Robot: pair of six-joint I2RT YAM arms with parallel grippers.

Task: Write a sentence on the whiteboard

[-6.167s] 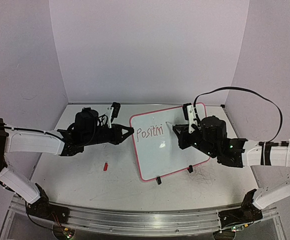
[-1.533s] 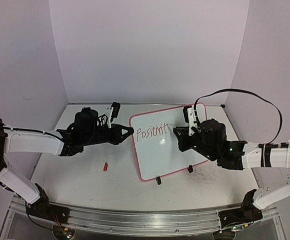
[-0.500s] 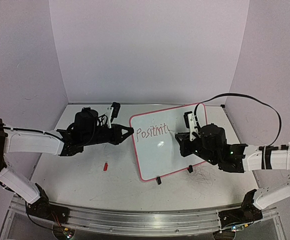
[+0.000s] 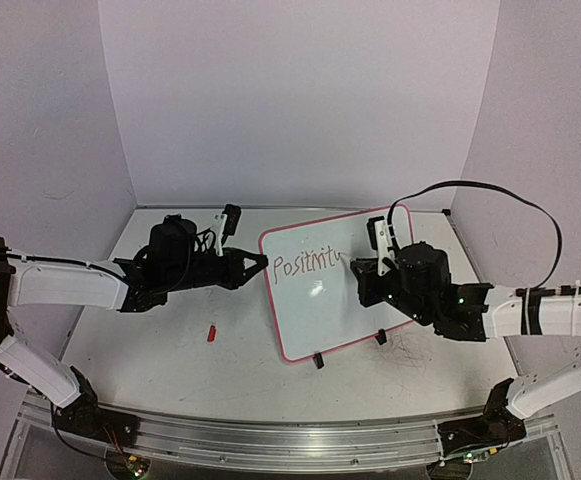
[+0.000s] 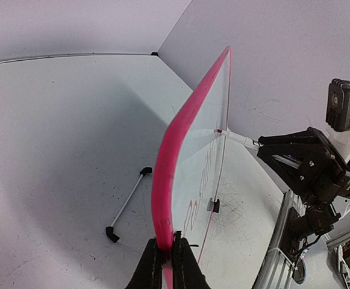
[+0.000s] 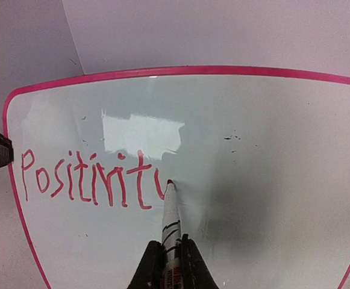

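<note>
The whiteboard (image 4: 320,300) with a pink-red frame stands tilted at the table's middle on two black clip feet. It also shows in the left wrist view (image 5: 190,120) and the right wrist view (image 6: 253,150). The sentence (image 6: 90,180) so reads "Positivit" plus a started stroke, in red; it shows in the top view (image 4: 305,264) too. My left gripper (image 4: 260,262) is shut on the board's left edge (image 5: 164,253). My right gripper (image 6: 170,259) is shut on a white marker (image 6: 171,217) whose red tip touches the board right of the last letter.
A small red marker cap (image 4: 211,332) lies on the table left of the board. A thin metal rod with black ends (image 5: 126,205) lies behind the board. Purple walls close in the back and sides. The right arm's black cable (image 4: 480,190) loops above it.
The lettering has grown from "Positivi" to "Positivit" plus a new stroke. My right gripper with the marker has moved rightward along the line. The left arm has not moved.
</note>
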